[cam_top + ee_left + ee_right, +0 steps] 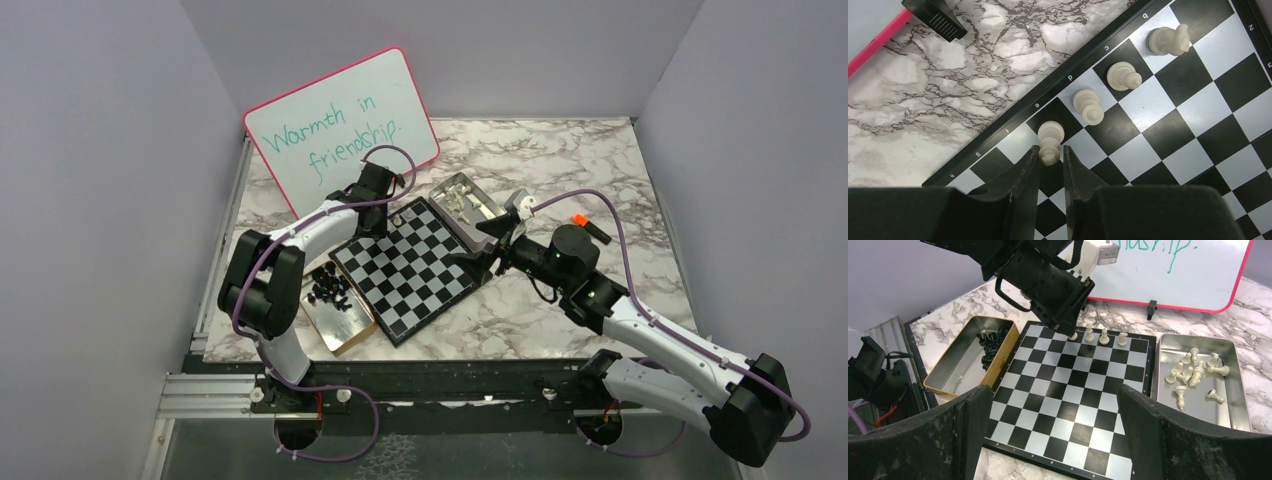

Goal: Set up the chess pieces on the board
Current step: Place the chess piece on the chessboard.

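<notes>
The board [405, 270] lies tilted on the marble table. Three cream-white chess pieces stand along its far edge: one on d [1088, 106], one on c [1123, 76] and a knight on b [1168, 40]. My left gripper [1050, 152] is closed around the top of a fourth white piece [1050, 134], whose base rests on the e square. In the top view the left gripper [398, 215] is at the board's far edge. My right gripper [1053, 395] is wide open and empty, above the board's [1073, 390] right edge.
A silver tray [1198, 407] right of the board holds several white pieces [1193, 371]. A gold tin [955, 370] on the left holds the black pieces [990, 347]. A pink-rimmed whiteboard [340, 130] stands behind. An orange-tipped object [578, 219] lies to the right.
</notes>
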{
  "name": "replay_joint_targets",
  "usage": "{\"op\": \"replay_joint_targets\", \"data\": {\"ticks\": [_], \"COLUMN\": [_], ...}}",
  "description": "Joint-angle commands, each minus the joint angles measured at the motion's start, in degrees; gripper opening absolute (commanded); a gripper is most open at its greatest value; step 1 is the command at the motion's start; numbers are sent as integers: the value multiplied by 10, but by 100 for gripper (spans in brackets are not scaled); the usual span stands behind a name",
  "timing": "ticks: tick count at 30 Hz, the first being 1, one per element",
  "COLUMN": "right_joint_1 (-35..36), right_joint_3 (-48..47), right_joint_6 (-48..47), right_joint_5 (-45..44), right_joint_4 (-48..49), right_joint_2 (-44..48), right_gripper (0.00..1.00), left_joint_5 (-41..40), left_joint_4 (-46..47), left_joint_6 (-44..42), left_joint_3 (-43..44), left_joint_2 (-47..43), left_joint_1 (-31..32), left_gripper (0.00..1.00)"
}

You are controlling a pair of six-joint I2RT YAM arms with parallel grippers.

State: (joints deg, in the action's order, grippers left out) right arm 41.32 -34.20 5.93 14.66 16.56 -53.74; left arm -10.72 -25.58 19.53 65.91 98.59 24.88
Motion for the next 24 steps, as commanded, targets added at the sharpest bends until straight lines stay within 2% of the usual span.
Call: {"op": "replay_joint_targets", "data": {"ticks": [1,19,24], "right_joint_1": [4,4,4], "right_joint_3": [-3,-6,-9], "right_joint_6": [-7,-10,-11], "right_joint_5": [3,1,-1], "right_joint_4": [0,-7,-12], "right_joint_2": [-4,4,6], "right_gripper": [100,100,100], "left_joint_5": [1,-1,-2], "left_joint_4": [4,8,9], "left_joint_6": [-5,-2,0], "left_joint_3": [20,23,22], "left_joint_2": [10,27,28], "left_joint_1": [4,4,4], "left_gripper": [24,24,28]}}
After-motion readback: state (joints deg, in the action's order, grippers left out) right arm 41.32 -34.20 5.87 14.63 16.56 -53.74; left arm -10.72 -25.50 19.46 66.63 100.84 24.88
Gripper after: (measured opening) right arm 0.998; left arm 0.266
